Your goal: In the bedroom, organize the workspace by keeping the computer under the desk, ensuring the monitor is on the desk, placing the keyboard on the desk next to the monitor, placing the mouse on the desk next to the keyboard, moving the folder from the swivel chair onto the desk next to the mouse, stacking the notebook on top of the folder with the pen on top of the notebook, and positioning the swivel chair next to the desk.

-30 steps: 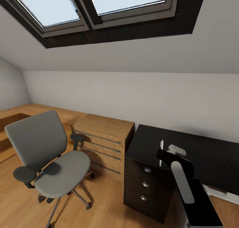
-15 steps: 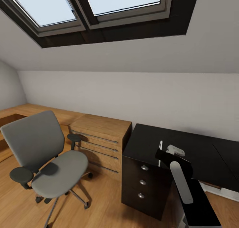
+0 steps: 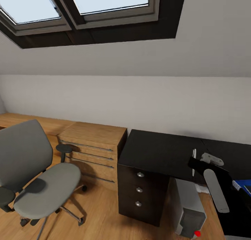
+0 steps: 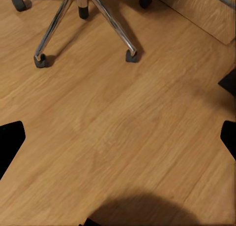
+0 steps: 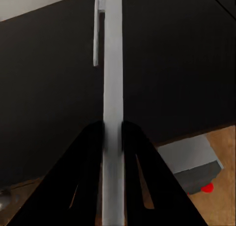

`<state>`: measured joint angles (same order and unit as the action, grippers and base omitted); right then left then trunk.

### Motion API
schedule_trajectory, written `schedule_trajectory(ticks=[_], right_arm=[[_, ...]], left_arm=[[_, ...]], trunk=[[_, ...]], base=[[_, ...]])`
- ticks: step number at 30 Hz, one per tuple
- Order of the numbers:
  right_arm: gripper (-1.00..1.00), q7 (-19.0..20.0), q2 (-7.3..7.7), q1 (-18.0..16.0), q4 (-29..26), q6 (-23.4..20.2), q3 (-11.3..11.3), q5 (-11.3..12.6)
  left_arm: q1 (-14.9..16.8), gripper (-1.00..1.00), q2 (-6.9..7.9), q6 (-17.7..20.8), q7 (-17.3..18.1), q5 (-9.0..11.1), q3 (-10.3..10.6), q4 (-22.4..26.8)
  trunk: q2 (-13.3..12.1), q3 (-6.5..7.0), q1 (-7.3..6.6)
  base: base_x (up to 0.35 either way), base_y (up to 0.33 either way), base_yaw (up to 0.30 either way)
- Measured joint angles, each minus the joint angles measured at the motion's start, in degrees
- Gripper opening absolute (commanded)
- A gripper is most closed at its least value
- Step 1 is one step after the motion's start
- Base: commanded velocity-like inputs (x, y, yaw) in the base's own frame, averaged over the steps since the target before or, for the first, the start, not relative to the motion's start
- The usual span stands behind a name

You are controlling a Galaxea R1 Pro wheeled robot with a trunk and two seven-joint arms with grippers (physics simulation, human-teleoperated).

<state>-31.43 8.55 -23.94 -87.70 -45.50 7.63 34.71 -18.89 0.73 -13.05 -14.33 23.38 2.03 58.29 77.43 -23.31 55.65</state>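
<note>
My right gripper [image 5: 113, 125] is shut on a pale grey pen. It hangs over the black desk [image 3: 157, 149], and its clip shows beside its far end. In the head view the right gripper [image 3: 205, 161] hovers above the desk's front edge. The grey computer [image 3: 188, 208] stands on the floor under the desk. A blue folder [image 3: 244, 183] lies on the desk at the right edge. The grey swivel chair [image 3: 42, 184] stands left, its seat bare. My left gripper [image 4: 118, 132] is open above the floor.
Light wooden low cabinets [image 3: 90, 142] run along the wall between the chair and the desk's dark drawer unit [image 3: 139, 189]. The chair's metal star base [image 4: 83, 14] and castors are close to my left gripper. Wooden floor [image 3: 101, 212] lies open before the drawers.
The head view has swung to the right, so the chair and cabinets sit further left in the picture. The computer and the blue folder have come into view. The right gripper keeps its hold.
</note>
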Motion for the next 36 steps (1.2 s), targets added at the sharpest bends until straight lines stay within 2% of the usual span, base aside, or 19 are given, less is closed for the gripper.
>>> schedule_trajectory(ticks=[2, 4, 6, 10, 13, 14, 15, 17, 18, 20, 21, 25, 30, 36], right_arm=[[-1.0, 0.22, 1.32, 0.0, 0.01, -0.01, 1.66, 0.0], [-1.0, 0.5, 2.03, 0.0, 0.05, 0.05, 2.8, 0.04], [-1.0, 1.24, 3.58, 0.0, 0.14, 0.16, 4.38, -0.22], [-1.0, 1.85, 6.24, 0.01, 2.26, 0.89, 5.34, -0.25], [-1.0, 1.99, 9.24, 0.0, 6.03, 3.36, 5.73, -0.59], [-1.0, 1.98, 11.04, -0.03, 7.77, 4.49, 5.8, -1.01], [-1.0, 1.98, 11.45, -0.05, 8.61, 4.79, 5.84, -0.91], [-1.0, 1.97, 11.76, -0.08, 9.89, 5.0, 5.81, -1.08], [-1.0, 2.03, 11.96, -0.22, 13.08, 5.33, 5.72, -2.3], [-1.0, 2.09, 11.99, -0.3, 13.95, 6.07, 5.68, -2.61], [-1.0, 2.11, 12.01, -0.35, 15.49, 8.03, 5.63, -2.85], [-1.0, 2.23, 12.02, -0.43, 18.06, 9.38, 5.3, -2.99], [-1.0, 2.37, 12.07, -0.45, 18.4, 9.52, 5.25, -3.03], [-1.0, 3.17, 11.99, -0.46, 18.32, 9.53, 5.15, -2.98]], left_arm=[[0.0, 1.0, 0.0, 0.0, -0.02, 0.02, 0.0, 0.0], [0.0, 1.0, 0.0, 0.0, -0.03, 0.04, 0.0, -0.02], [0.0, 1.0, 0.0, -0.02, -0.03, 0.07, 0.02, -0.06], [0.0, 1.0, 0.0, -0.15, 0.01, 0.08, 0.03, -0.08], [0.0, 1.0, -0.05, -0.2, 0.04, 0.09, 0.03, -0.13], [0.0, 1.0, -0.03, -0.24, 0.05, 0.09, 0.03, -0.16], [0.0, 1.0, -0.02, -0.25, 0.05, 0.09, 0.02, -0.17], [0.0, 1.0, -0.01, -0.26, 0.05, 0.09, 0.03, -0.17], [0.0, 1.0, 0.0, -0.26, 0.03, 0.09, 0.0, -0.17], [0.0, 1.0, 0.0, -0.26, 0.04, 0.09, 0.01, -0.18], [0.0, 1.0, 0.0, -0.26, 0.05, 0.09, 0.0, -0.18], [0.01, 1.0, 0.0, -0.27, 0.05, 0.09, -0.01, -0.18], [0.01, 1.0, 0.0, -0.27, 0.05, 0.09, -0.01, -0.18], [-0.01, 1.0, 0.0, -0.27, 0.03, 0.1, 0.0, -0.17]], trunk=[[0.0, 0.0, 0.0], [0.0, 0.0, 0.0], [0.0, 0.0, 0.0], [0.0, 0.0, 0.0], [0.0, 0.0, 0.0], [0.0, 0.0, 0.0], [0.0, 0.0, 0.0], [0.0, 0.0, 0.0], [-0.01, 0.0, 0.0], [0.0, 0.0, 0.0], [0.0, 0.0, 0.0], [0.0, 0.0, 0.0], [0.0, 0.0, 0.0], [0.0, 0.0, -0.02]], base=[[0.0, 0.0, -0.294], [0.0, 0.0, -0.294], [0.0, 0.0, -0.295], [0.0, 0.0, -0.296], [0.0, 0.0, -0.296], [0.0, 0.0, -0.296], [0.0, 0.0, -0.296], [0.0, 0.0, -0.296], [0.0, 0.0, -0.296], [0.0, 0.0, -0.296], [0.0, 0.0, -0.296], [0.0, 0.0, -0.296], [0.0, 0.0, -0.295], [0.111, 0.0, -0.026]])
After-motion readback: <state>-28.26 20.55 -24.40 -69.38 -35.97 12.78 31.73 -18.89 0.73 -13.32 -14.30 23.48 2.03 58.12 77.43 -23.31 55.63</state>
